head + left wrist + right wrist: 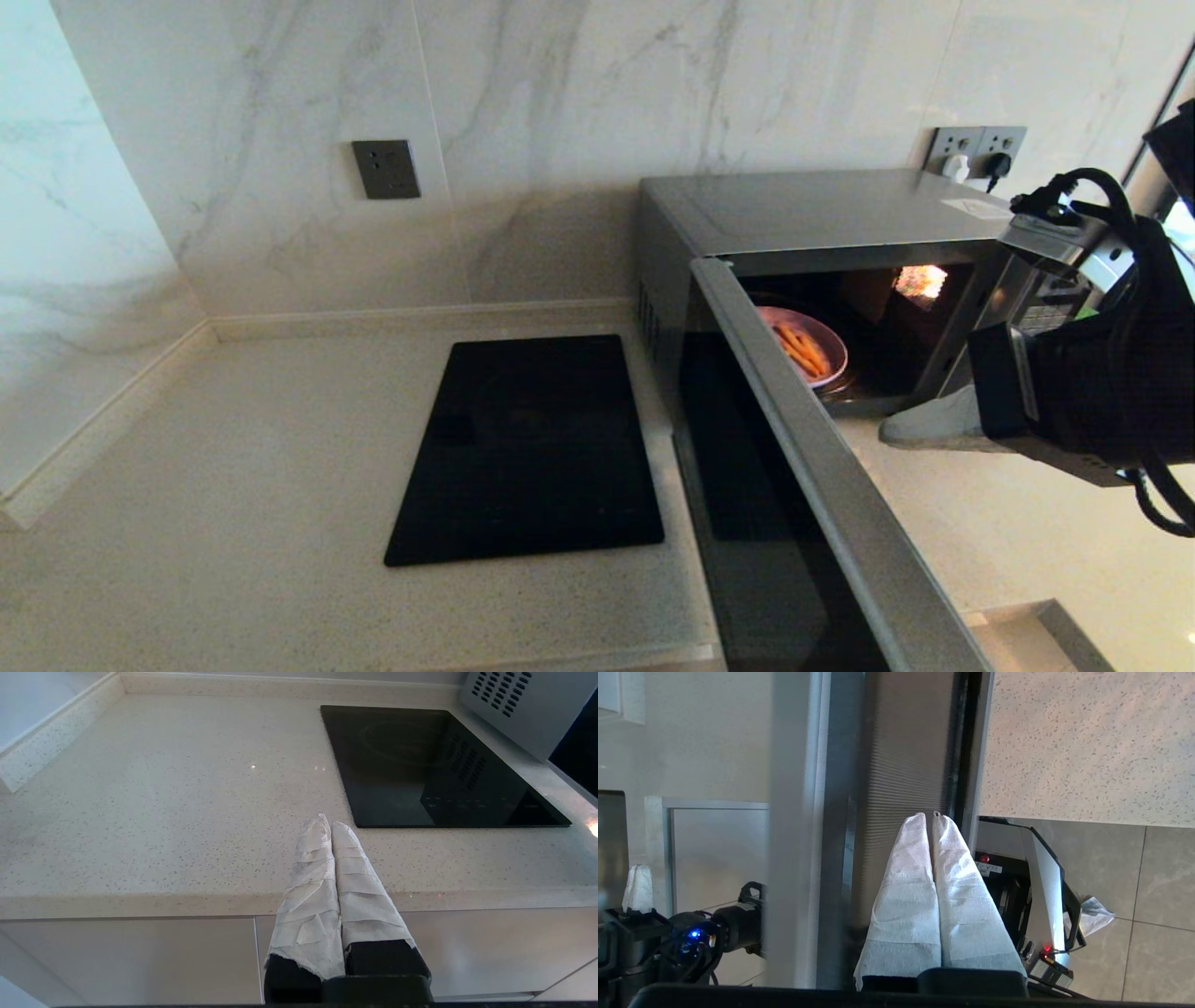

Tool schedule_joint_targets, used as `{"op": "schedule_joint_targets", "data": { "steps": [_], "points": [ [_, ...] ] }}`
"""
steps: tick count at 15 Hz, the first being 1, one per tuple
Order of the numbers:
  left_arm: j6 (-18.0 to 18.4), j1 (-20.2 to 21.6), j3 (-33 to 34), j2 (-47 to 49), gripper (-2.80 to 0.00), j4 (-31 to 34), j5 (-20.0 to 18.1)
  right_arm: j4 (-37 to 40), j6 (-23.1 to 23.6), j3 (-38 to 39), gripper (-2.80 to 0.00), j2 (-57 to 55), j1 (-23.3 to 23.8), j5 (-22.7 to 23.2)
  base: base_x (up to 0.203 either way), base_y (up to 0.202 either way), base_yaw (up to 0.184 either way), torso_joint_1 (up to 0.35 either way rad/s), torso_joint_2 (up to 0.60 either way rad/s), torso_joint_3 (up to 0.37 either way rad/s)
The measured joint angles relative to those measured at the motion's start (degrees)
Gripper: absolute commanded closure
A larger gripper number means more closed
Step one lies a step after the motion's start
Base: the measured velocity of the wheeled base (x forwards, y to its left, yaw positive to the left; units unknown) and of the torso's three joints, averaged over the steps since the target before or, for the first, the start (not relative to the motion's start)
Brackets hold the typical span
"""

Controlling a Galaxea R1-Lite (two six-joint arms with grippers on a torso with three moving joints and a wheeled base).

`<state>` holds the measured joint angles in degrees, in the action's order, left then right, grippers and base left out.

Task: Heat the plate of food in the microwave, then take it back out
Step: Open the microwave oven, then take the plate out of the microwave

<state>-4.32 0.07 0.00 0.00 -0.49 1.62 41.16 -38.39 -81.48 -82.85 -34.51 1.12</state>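
Swung wide toward the camera, the microwave's door (803, 504) fills the near foreground, its dark glass and silver edge strip standing out from the silver-grey microwave (794, 210) on the speckled counter (233, 523); it is open, I judge, so the food can be reached; the cavity is lit, with an orange glow at its back. Left of the oven lies a flat black glass cooktop (532, 453), bare. The right gripper (901, 429) hangs just in front of the cavity's lower edge, cloth-wrapped jaws pressed together and holding nothing; it seems placed to work the door or reach in. The left gripper (329, 828) sits parked at the counter's front edge, jaws likewise pressed together. Smallest, the plate of food (808, 347) rests inside the cavity near the hinge side: pale lavender, shallow, carrying a few orange fry-like sticks.
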Motion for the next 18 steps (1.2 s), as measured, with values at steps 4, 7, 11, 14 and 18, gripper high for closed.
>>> {"op": "schedule_joint_targets", "data": {
  "steps": [4,7,11,14,18],
  "points": [
    [0.0,0.0,0.0,0.0,0.0,0.0,0.0,0.0,-0.2,-0.2,0.0,-0.3,-1.2,0.0,0.0,0.0,0.0,0.0,0.0,0.0],
    [0.0,0.0,0.0,0.0,0.0,0.0,0.0,-0.2,-1.1,-0.4,0.0,-0.8,-3.1,0.1,0.0,0.0,0.0,0.0,0.0,0.0],
    [0.0,0.0,0.0,0.0,0.0,0.0,0.0,-0.2,-1.4,-0.6,0.0,-1.5,-4.1,0.1,0.0,0.0,0.0,0.0,0.0,0.0],
    [0.0,0.0,0.0,0.0,0.0,0.0,0.0,-0.3,-1.4,-0.9,0.0,-1.7,-4.1,0.1,0.0,0.0,0.0,0.0,0.0,0.0],
    [0.1,0.0,0.0,0.0,0.0,0.0,0.0,-0.3,-2.9,0.3,0.0,-1.7,-3.2,-0.7,0.0,0.0,0.0,0.0,0.0,0.0]
  ]
}}
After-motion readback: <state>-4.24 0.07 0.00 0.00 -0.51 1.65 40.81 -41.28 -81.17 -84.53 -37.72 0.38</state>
